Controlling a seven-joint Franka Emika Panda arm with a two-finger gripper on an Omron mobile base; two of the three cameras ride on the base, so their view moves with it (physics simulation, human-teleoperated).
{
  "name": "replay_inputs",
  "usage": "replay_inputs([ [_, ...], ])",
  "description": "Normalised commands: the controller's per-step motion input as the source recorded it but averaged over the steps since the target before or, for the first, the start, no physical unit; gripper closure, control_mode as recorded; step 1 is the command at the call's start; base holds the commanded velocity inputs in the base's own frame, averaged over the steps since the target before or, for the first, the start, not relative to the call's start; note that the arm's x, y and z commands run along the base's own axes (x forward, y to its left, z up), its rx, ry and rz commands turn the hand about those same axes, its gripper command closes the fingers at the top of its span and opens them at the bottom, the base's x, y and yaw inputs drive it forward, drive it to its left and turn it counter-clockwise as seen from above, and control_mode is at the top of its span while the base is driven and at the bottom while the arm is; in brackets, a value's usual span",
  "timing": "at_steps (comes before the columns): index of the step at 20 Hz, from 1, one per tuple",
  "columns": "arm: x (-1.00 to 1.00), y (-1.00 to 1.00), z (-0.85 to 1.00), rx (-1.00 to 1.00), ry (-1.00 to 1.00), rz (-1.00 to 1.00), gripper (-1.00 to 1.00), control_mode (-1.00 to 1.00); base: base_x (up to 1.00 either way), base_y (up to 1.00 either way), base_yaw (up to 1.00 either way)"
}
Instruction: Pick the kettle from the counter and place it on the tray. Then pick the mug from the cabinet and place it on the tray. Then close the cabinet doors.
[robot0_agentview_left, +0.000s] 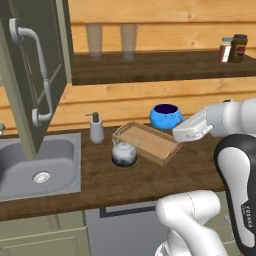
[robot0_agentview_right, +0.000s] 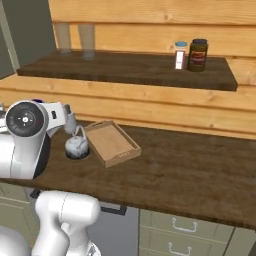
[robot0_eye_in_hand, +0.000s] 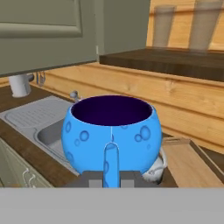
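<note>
The bright blue mug (robot0_agentview_left: 166, 116) hangs in the air in front of the light-wood tray (robot0_agentview_left: 150, 144), with my gripper (robot0_agentview_left: 177, 123) shut on its handle. In the hand view the mug (robot0_eye_in_hand: 111, 131) is upright, and the fingertips (robot0_eye_in_hand: 124, 178) pinch its handle from both sides. The silvery kettle (robot0_agentview_left: 123, 152) stands on the dark wood counter (robot0_agentview_left: 150, 180) against the tray's near-left corner; from the right it shows as the kettle (robot0_agentview_right: 76, 145) just left of the tray (robot0_agentview_right: 112, 143). One cabinet door (robot0_agentview_left: 30, 75) stands open at the left.
A steel sink (robot0_agentview_left: 35, 165) is set into the counter at the left, with a soap pump bottle (robot0_agentview_left: 96, 128) beside it. Two drinking glasses (robot0_agentview_left: 110, 41) and two jars (robot0_agentview_left: 233, 48) stand on the shelf above. Lower cupboards (robot0_agentview_right: 190, 230) run under the counter.
</note>
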Motion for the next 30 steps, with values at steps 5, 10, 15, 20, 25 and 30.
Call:
replay_inputs([
  [5,0.00,0.00,0.00,0.00,0.00,0.00,1.00,1.00,0.20,0.09,-0.09],
  [10,0.00,0.00,0.00,0.00,0.00,0.00,1.00,1.00,0.31,0.00,-0.06],
  [15,0.00,0.00,0.00,0.00,0.00,0.00,1.00,1.00,0.33,0.05,-0.03],
  [20,0.06,0.00,-0.10,0.01,-0.01,0.00,1.00,-1.00,0.26,0.01,-0.01],
  [25,0.33,-0.33,-0.76,0.03,-0.15,0.07,1.00,-1.00,0.00,0.00,0.00],
  [30,0.45,-0.38,-0.78,0.02,-0.13,0.13,1.00,-1.00,0.00,0.00,0.00],
])
